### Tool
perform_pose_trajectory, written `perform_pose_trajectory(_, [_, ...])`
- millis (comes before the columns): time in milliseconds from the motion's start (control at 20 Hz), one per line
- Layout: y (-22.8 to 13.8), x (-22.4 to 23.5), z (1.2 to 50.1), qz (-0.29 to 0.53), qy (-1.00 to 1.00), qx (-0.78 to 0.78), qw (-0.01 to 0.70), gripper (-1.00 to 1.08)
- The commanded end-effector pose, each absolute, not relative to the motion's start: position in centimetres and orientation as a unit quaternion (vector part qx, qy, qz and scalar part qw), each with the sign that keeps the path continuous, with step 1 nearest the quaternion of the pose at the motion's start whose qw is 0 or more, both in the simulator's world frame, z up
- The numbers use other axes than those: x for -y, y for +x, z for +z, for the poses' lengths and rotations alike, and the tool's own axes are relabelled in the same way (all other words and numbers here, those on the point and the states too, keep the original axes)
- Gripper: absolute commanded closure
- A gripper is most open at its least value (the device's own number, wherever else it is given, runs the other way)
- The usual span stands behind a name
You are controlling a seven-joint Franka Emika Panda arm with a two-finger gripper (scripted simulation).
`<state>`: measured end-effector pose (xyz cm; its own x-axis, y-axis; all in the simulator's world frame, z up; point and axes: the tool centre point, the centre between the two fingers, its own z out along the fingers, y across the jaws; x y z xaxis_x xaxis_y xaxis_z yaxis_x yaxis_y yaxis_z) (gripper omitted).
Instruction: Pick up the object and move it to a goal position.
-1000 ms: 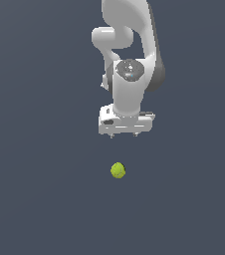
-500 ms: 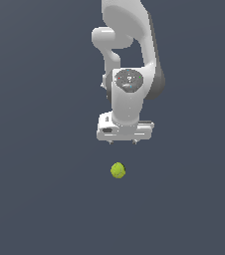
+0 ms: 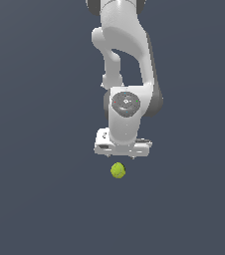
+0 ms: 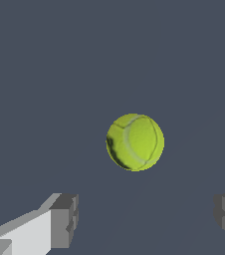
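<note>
A small yellow-green tennis ball with pale curved seams lies on the dark grey floor. It also shows in the wrist view, between and ahead of the two fingers. My white gripper hangs just above the ball, pointing down. Its jaws are wide apart and hold nothing. One grey fingertip shows in the wrist view with the other at the frame's edge; the ball touches neither.
The dark grey floor spreads flat all round the ball. The white arm rises behind the gripper. Nothing else shows.
The gripper has come down toward the ball and now hangs close above it. The ball has not moved.
</note>
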<state>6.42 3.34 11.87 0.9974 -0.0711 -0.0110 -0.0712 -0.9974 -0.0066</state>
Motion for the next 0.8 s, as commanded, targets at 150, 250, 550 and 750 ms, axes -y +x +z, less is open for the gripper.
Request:
perform_pose_trajectory(150, [8.2, -2.9, 10.2, 0.002, -0.999, -0.054, 0.001, -0.92])
perform_pose_trajectory(250, [8.7, -2.8, 9.8, 0.001, -0.998, -0.058, 0.001, -0.92])
perform_pose_trajectory(550, [9.2, -2.6, 9.1, 0.0, -0.998, -0.065, 0.0, -0.92])
perform_pose_trajectory(750, [9.2, -2.6, 9.0, 0.001, -0.998, -0.064, 0.0, -0.92])
